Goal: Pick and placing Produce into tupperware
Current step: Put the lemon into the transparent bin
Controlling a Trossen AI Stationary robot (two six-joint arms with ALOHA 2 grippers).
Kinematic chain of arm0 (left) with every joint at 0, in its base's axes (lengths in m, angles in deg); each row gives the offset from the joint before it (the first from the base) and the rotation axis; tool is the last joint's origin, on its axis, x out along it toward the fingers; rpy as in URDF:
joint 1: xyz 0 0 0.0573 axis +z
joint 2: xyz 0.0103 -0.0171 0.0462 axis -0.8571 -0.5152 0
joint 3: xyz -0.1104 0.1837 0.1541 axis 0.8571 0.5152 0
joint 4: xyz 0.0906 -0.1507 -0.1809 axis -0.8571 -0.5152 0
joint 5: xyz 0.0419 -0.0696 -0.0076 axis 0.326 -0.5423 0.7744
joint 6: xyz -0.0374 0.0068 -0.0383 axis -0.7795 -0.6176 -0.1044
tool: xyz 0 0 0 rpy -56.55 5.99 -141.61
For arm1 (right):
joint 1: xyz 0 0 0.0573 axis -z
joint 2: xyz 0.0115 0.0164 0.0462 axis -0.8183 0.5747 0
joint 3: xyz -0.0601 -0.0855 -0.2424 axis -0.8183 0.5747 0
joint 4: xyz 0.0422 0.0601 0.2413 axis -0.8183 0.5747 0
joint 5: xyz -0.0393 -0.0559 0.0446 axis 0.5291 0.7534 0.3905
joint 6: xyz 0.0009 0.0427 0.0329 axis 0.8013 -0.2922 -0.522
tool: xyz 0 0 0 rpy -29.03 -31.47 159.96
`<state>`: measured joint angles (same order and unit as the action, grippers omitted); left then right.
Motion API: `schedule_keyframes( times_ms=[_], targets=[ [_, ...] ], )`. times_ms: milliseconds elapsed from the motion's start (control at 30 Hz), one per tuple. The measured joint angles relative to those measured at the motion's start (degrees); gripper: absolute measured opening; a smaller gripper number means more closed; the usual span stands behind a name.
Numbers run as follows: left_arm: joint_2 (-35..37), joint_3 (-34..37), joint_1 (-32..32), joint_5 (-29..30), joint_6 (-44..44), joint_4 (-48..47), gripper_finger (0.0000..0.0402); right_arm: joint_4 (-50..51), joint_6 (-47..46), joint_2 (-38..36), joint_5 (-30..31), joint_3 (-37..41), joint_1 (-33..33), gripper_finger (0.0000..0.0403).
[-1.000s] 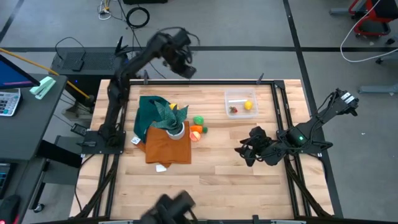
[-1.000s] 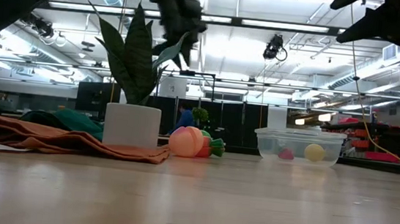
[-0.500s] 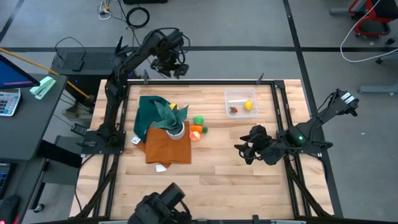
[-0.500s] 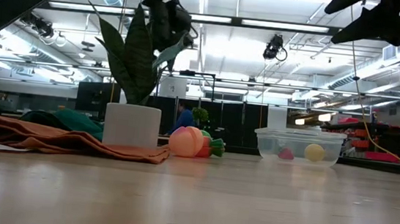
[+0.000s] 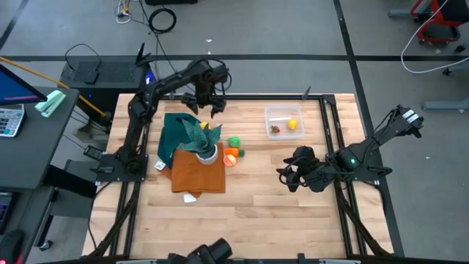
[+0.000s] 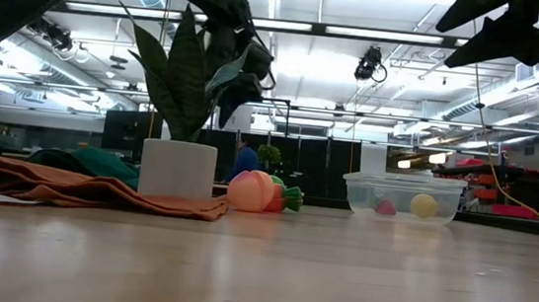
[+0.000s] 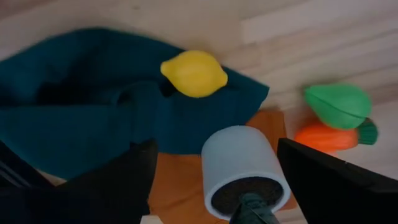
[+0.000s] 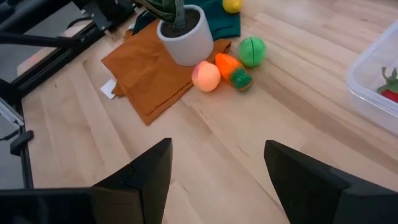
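Observation:
The tupperware [image 5: 282, 121] stands at the far right of the table, with a yellow piece [image 5: 293, 124] and a red one [image 5: 274, 130] inside. A yellow lemon [image 7: 194, 73] lies on the teal cloth [image 7: 74, 112]. A green piece [image 5: 234, 142], an orange carrot [image 5: 231, 152] and a peach [image 5: 229, 161] lie on the wood beside the white pot [image 5: 208, 152]. My left gripper [image 5: 205, 101] hangs open above the cloth near the lemon, pointing down and touching nothing. My right gripper [image 5: 289, 174] waits open over the right half of the table.
A spiky plant in the white pot [image 7: 245, 168] stands on an orange cloth [image 5: 196, 172], close under my left gripper. A white slip [image 5: 189, 196] lies near the cloth's front. Black rails [image 5: 330, 132] frame the table. Bare wood stretches across the near half [image 5: 264, 213].
My left gripper has come down from high over the table's far edge toward the teal cloth and the lemon. It has rolled about its own axis, tipped to point more steeply down, and opened wider. The produce and the tupperware lie as before.

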<state>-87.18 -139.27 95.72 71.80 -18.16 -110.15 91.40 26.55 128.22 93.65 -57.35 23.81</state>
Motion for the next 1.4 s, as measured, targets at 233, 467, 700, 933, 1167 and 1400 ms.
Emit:
schedule_keyframes(
  times_ms=[233, 467, 700, 933, 1167, 1400],
  targets=[
    [0.0, 3.16, -1.99, 1.2, -0.79, 3.6, 0.037, -0.04, 0.94, 0.0, -0.04, 0.0, 0.0, 0.0219],
    [0.0, 8.12, -2.62, 1.48, -1.29, 9.54, 0.0398, -0.07, 1.38, 0.0, -0.27, 0.0, 0.0, 0.0219],
    [-0.02, 11.45, -1.9, 6.53, -1.45, 10.4, 0.04, -0.09, 1.31, 0.0, -0.66, 0.0, 0.0, 0.0219],
    [-0.07, 11.87, -0.93, 7.54, -2.85, 13.82, 0.04, -0.13, 1.17, 0.0, -0.65, 0.0, 0.0, 0.0219],
    [-0.07, 11.85, -0.6, 7.57, -8.9, 16.0, 0.04, -0.11, 0.37, 0.0, -0.63, 0.0, 0.0, 0.0219],
    [-0.07, 11.85, -0.13, 7.53, -18.9, 15.75, 0.04, -0.09, 0.37, 0.0, -0.63, 0.0, 0.0, 0.0219]
  ],
)
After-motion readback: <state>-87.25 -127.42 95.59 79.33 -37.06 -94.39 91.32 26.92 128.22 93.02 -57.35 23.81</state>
